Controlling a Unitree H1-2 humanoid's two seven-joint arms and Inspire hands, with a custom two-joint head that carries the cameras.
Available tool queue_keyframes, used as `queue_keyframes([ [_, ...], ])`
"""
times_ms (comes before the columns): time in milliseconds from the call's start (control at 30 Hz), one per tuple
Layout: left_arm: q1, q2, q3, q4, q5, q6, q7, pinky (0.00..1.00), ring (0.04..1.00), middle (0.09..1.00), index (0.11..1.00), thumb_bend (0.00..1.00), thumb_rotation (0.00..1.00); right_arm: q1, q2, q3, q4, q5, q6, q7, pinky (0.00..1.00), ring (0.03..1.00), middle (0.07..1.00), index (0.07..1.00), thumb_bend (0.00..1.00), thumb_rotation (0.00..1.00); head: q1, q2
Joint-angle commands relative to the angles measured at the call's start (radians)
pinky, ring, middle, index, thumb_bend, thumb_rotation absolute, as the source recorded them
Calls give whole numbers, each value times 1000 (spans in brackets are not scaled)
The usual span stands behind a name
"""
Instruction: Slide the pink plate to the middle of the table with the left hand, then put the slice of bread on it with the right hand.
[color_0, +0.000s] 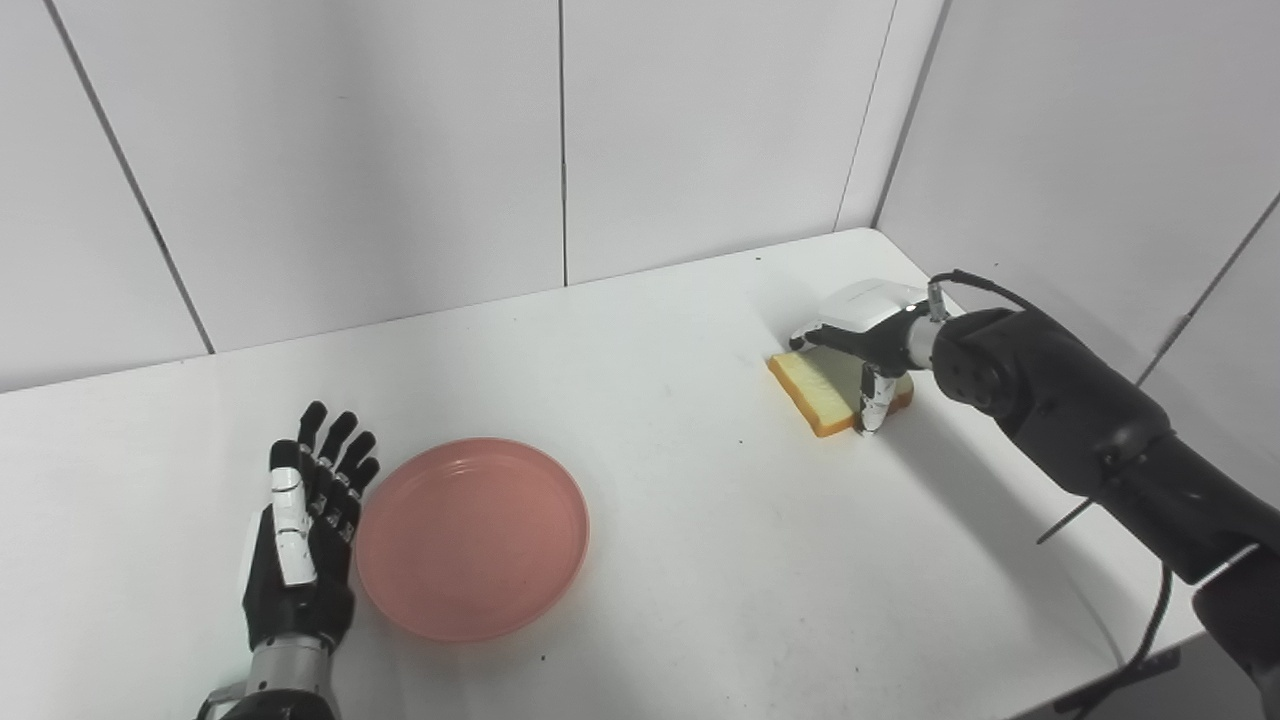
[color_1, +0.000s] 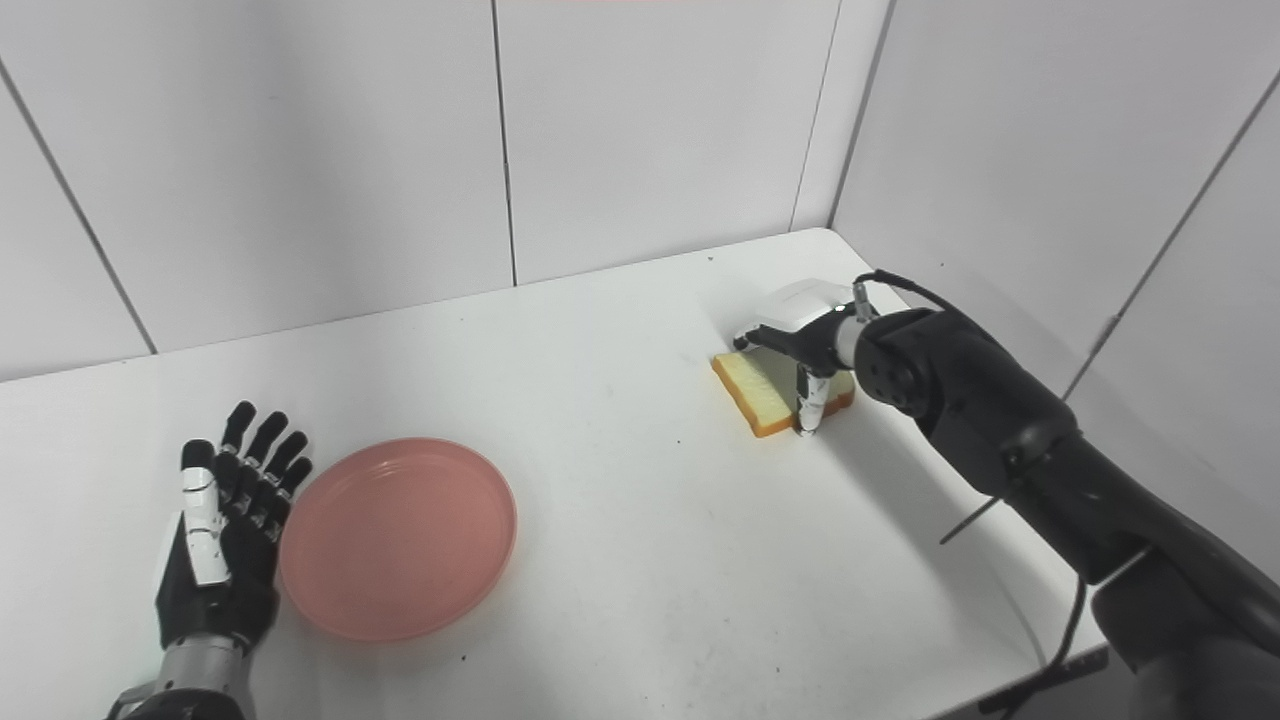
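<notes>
The pink plate (color_0: 472, 536) lies flat on the white table (color_0: 680, 520), left of the middle. My left hand (color_0: 303, 532) is open, fingers spread and straight, right beside the plate's left rim. The slice of bread (color_0: 815, 392) lies at the far right of the table. My right hand (color_0: 865, 345) is over the bread, fingers curled down around it, the thumb at its near edge; part of the slice is hidden under the palm. The bread still rests on the table.
White wall panels (color_0: 560, 140) stand close behind the table and along its right side. A black cable (color_0: 1150, 620) hangs from my right arm near the table's right front edge.
</notes>
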Motion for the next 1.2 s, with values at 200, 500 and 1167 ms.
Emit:
queue_keyframes([
  [200,-6,-1,-3,-23,8,12,11,933,917,942,951,680,1000,-13,7,-32,24,36,-39,-68,330,396,460,521,528,0,1,3],
  [500,-4,-1,-7,-31,8,19,15,937,921,944,953,684,1000,2,14,-34,22,56,-33,-69,338,405,451,517,522,0,0,3],
  [1167,-6,-6,-14,-23,15,21,25,936,914,938,947,684,1000,-45,-7,-138,-147,173,60,36,366,429,449,518,526,0,9,2],
])
